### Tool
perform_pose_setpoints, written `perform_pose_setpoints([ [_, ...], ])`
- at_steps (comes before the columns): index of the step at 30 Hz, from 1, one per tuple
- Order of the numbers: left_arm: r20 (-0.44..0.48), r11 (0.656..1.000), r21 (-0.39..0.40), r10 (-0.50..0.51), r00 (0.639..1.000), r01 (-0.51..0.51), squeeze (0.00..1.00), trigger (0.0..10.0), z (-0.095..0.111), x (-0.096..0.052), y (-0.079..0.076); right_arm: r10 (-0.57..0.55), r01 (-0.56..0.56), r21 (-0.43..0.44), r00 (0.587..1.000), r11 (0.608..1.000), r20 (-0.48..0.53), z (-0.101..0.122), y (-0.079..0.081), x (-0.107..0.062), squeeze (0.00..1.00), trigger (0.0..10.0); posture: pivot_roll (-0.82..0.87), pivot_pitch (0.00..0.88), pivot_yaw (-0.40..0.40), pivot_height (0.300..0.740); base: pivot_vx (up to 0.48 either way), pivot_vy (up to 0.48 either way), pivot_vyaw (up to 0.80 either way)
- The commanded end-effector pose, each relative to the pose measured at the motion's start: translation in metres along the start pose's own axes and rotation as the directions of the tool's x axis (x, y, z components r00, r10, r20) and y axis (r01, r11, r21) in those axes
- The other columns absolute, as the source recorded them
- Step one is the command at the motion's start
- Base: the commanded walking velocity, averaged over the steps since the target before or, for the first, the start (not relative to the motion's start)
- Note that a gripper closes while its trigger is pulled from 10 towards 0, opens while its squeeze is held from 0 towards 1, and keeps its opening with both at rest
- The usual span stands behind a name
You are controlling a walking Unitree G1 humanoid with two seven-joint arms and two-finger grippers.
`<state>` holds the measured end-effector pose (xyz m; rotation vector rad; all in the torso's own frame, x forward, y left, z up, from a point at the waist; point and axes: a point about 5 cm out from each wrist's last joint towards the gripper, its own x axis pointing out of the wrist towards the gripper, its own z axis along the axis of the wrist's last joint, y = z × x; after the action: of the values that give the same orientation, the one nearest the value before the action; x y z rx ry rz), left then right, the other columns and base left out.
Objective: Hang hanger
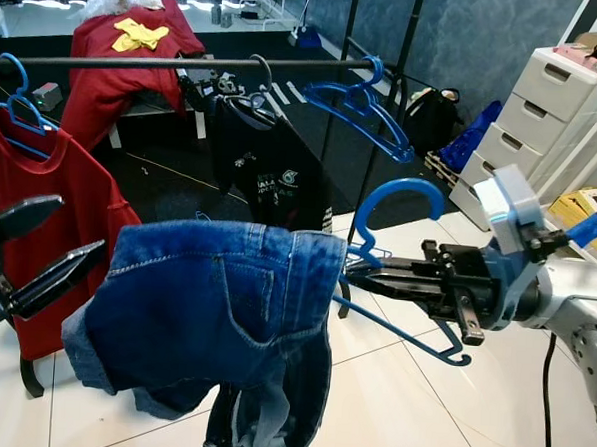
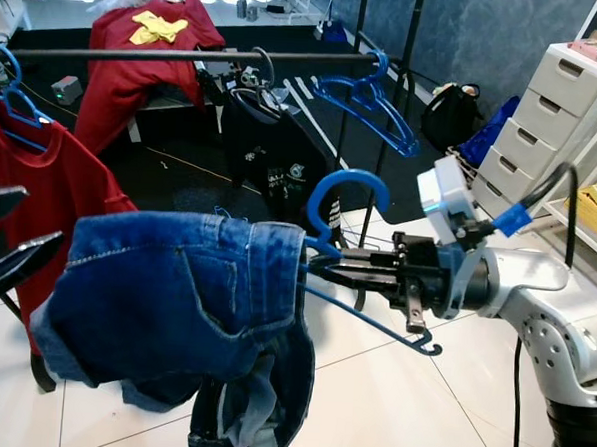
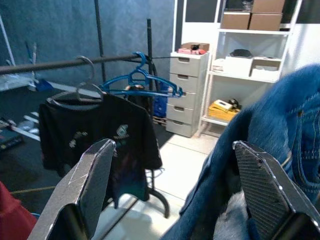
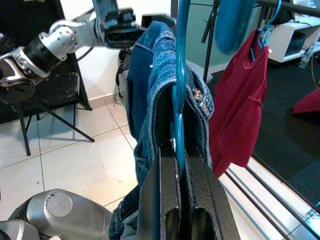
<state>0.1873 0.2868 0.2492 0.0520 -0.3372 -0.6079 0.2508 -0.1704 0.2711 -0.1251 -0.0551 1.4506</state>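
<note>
Right tool (image 1: 376, 280) at 3 o'clock, clamped on blue hanger (image 1: 395, 204) draped with jeans (image 1: 214, 309). Left tool (image 1: 47, 245) at 9 o'clock, spread wide beside jeans. Rail (image 1: 177, 63) at 12 o'clock.

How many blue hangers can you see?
3. One hangs empty on the rail at its right end, one holds the red shirt at left, and one carries the jeans, held by the right tool. Others may be hidden.

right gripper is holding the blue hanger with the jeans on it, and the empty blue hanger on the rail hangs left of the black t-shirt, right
Not quite: the empty blue hanger hangs right of the black t-shirt, as the left eye view shows. The right gripper does hold the blue hanger with the jeans.
</note>
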Motion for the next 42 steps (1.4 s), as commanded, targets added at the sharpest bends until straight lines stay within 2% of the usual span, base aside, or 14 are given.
perform_pose_setpoints([
  [1, -0.009, 0.999, -0.043, 0.007, 1.0, -0.007, 1.0, 10.0, -0.012, -0.003, -0.004, -0.001, 0.002, -0.036, 0.999, 0.999, 0.046, 0.012, 0.0, -0.006, 0.0, 0.0, -0.06, 0.042, -0.029, 0.74, 0.0, 0.0, 0.0],
  [2, -0.009, 0.999, -0.043, 0.007, 1.0, -0.007, 1.0, 10.0, -0.012, -0.003, -0.004, -0.001, 0.002, -0.036, 0.999, 0.999, 0.046, 0.012, 0.0, -0.006, 0.0, 0.0, -0.06, 0.042, -0.029, 0.74, 0.0, 0.0, 0.0],
  [3, -0.017, 0.995, -0.095, -0.018, 1.0, 0.016, 0.34, 10.0, -0.024, -0.004, -0.012, -0.005, 0.007, -0.043, 0.999, 0.999, 0.051, 0.014, 0.0, -0.007, 0.0, 0.0, -0.07, 0.029, -0.028, 0.74, 0.0, 0.0, 0.0],
  [4, -0.017, 0.995, -0.095, -0.018, 1.0, 0.016, 0.34, 10.0, -0.024, -0.004, -0.012, -0.005, 0.007, -0.043, 0.999, 0.999, 0.051, 0.014, 0.0, -0.007, 0.0, 0.0, -0.07, 0.029, -0.028, 0.74, 0.0, 0.0, 0.0],
  [5, 0.0, 0.987, -0.148, -0.056, 0.998, 0.055, 0.0, 10.0, -0.03, -0.005, -0.02, -0.008, 0.011, -0.047, 0.999, 0.999, 0.053, 0.015, -0.001, -0.008, 0.0, 0.0, -0.07, 0.023, -0.026, 0.74, 0.0, 0.0, 0.0],
  [7, 0.0, 0.987, -0.148, -0.056, 0.998, 0.055, 0.0, 10.0, -0.03, -0.005, -0.02, -0.008, 0.011, -0.047, 0.999, 0.999, 0.053, 0.015, -0.001, -0.008, 0.0, 0.0, -0.07, 0.023, -0.026, 0.74, 0.0, 0.0, 0.0],
  [10, 0.07, 0.966, -0.222, -0.117, 0.991, 0.13, 0.0, 10.0, -0.029, -0.01, -0.029, -0.01, 0.012, -0.052, 0.999, 0.999, 0.046, 0.015, -0.002, -0.01, 0.0, 0.0, -0.07, 0.006, -0.026, 0.74, 0.0, 0.0, 0.0],
  [17, 0.154, 0.945, -0.251, -0.176, 0.972, 0.211, 0.0, 10.0, -0.018, -0.023, -0.033, -0.013, 0.014, -0.058, 1.0, 0.998, 0.026, 0.014, -0.005, -0.012, 0.0, 0.0, -0.07, 0.0, -0.028, 0.74, 0.0, 0.0, 0.0],
  [24, 0.163, 0.933, -0.26, -0.211, 0.964, 0.248, 0.0, 10.0, -0.017, -0.025, -0.038, -0.011, 0.013, -0.06, 1.0, 0.998, 0.026, 0.015, -0.006, -0.013, 0.0, 0.0, -0.07, 0.0, -0.03, 0.74, 0.0, 0.0, 0.0],
  [30, 0.109, 0.923, -0.269, -0.255, 0.961, 0.275, 0.0, 10.0, -0.028, -0.018, -0.05, -0.01, 0.012, -0.063, 1.0, 0.998, 0.03, 0.016, -0.005, -0.013, 0.0, 0.0, -0.07, 0.0, -0.038, 0.74, 0.0, 0.0, 0.0],
  [31, 0.058, 0.927, -0.265, -0.259, 0.964, 0.265, 0.0, 10.0, -0.036, -0.014, -0.051, -0.009, 0.011, -0.064, 0.999, 0.998, 0.031, 0.017, -0.005, -0.013, 0.0, 0.0, -0.07, 0.0, -0.037, 0.74, 0.0, 0.0, 0.0],
  [35, -0.052, 0.95, -0.233, -0.225, 0.973, 0.207, 0.0, 10.0, -0.058, 0.004, -0.05, -0.01, 0.013, -0.071, 0.999, 0.997, 0.034, 0.017, -0.007, -0.013, 0.0, 0.0, -0.08, 0.0, -0.037, 0.74, 0.0, 0.0, 0.0],
  [41, -0.096, 0.957, -0.222, -0.212, 0.973, 0.186, 0.0, 10.0, -0.066, 0.009, -0.049, -0.018, 0.02, -0.076, 0.999, 0.997, 0.034, 0.018, -0.009, -0.014, 0.0, 0.0, -0.08, 0.0, -0.033, 0.74, 0.0, 0.0, 0.0],
  [42, -0.131, 0.963, -0.205, -0.207, 0.969, 0.178, 0.0, 8.4, -0.07, 0.01, -0.047, -0.021, 0.024, -0.079, 0.999, 0.997, 0.036, 0.019, -0.009, -0.014, 0.0, 0.0, -0.09, 0.0, -0.031, 0.74, 0.0, 0.0, 0.0],
])
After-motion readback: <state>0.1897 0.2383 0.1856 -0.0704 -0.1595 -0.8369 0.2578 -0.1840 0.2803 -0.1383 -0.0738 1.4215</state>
